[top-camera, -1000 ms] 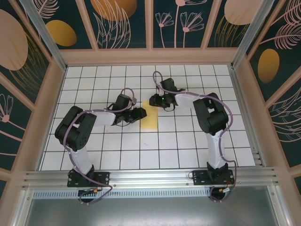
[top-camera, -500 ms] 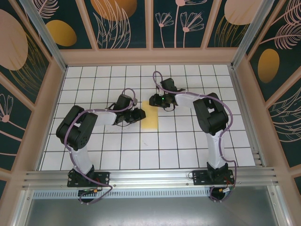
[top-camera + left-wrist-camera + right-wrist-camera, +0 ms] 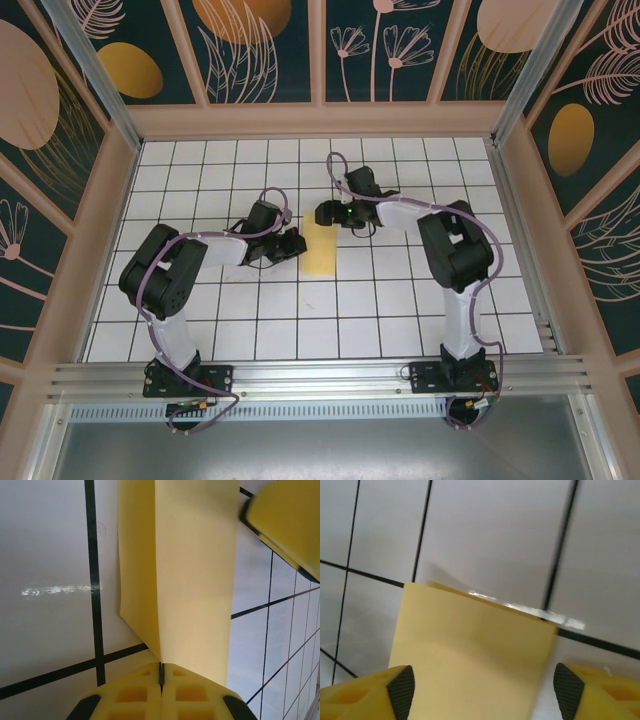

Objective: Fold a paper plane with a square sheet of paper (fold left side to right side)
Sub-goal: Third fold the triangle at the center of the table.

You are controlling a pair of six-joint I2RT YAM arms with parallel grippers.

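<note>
Since a second ago, the left gripper (image 3: 161,676) has clenched its jaws on an edge of the folded yellow sheet of paper (image 3: 320,248), which lies in the middle of the table (image 3: 300,320). Beyond it, the right gripper (image 3: 326,213) has spread its jaws wide, released, straddling the sheet's far end.

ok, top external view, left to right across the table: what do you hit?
left arm → left gripper → yellow paper → right arm. The right gripper sits over the paper's far end, so it's left unplaced.
</note>
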